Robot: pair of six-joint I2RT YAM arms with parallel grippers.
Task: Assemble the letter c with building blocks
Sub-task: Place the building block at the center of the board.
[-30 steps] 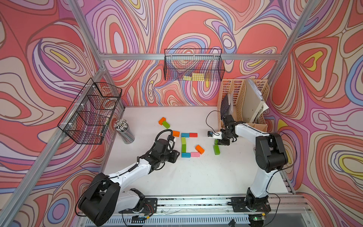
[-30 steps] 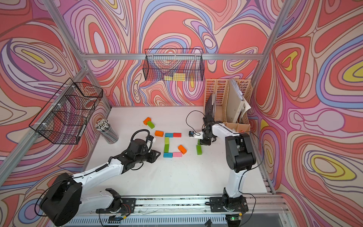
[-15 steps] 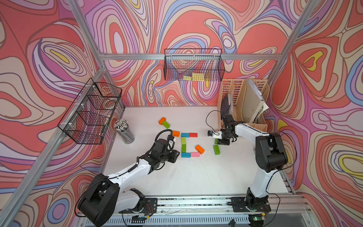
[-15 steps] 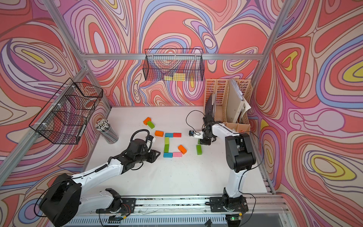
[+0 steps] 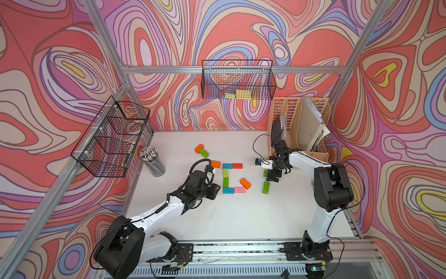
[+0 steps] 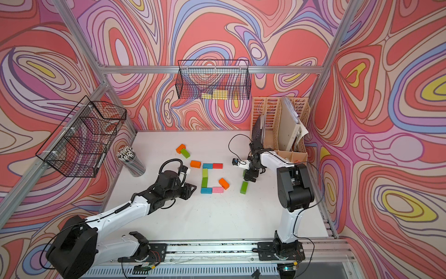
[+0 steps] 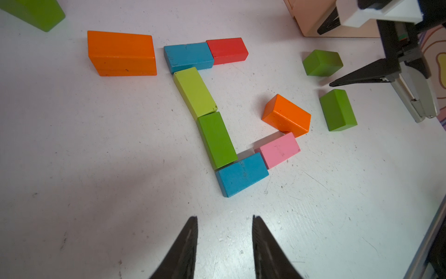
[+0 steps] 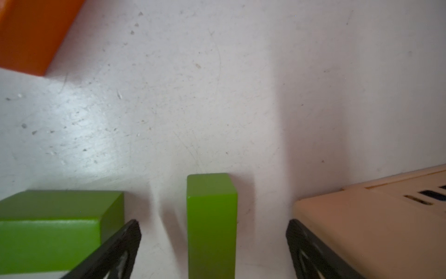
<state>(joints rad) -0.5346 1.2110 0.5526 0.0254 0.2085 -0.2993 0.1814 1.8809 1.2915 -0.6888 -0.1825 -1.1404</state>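
Note:
Building blocks lie in a C shape mid-table: blue [image 5: 227,166], red [image 5: 237,165], light green [image 5: 225,173], green [image 5: 226,182], blue [image 5: 228,190] and pink [image 5: 239,189], with an orange block [image 5: 245,183] slanted against the pink one. My right gripper [image 8: 212,224] is open, its jaws wide on either side of a green block [image 8: 211,217] that rests on the table with a gap on each side. Another green block [image 8: 55,217] lies just outside one finger. My left gripper [image 7: 224,217] is open and empty, just short of the lower blue block [image 7: 241,174].
Loose orange blocks [image 5: 215,164] [image 5: 199,148] and a green one [image 5: 204,153] lie toward the back left. A pencil cup [image 5: 153,160] stands at the left. A tan file organizer [image 5: 299,125] sits close behind the right arm. Wire baskets [image 5: 237,81] [image 5: 113,137] hang on the walls.
The right gripper's jaws have spread wide, letting go of the green block between them. Neither arm has visibly moved and the left gripper is unchanged.

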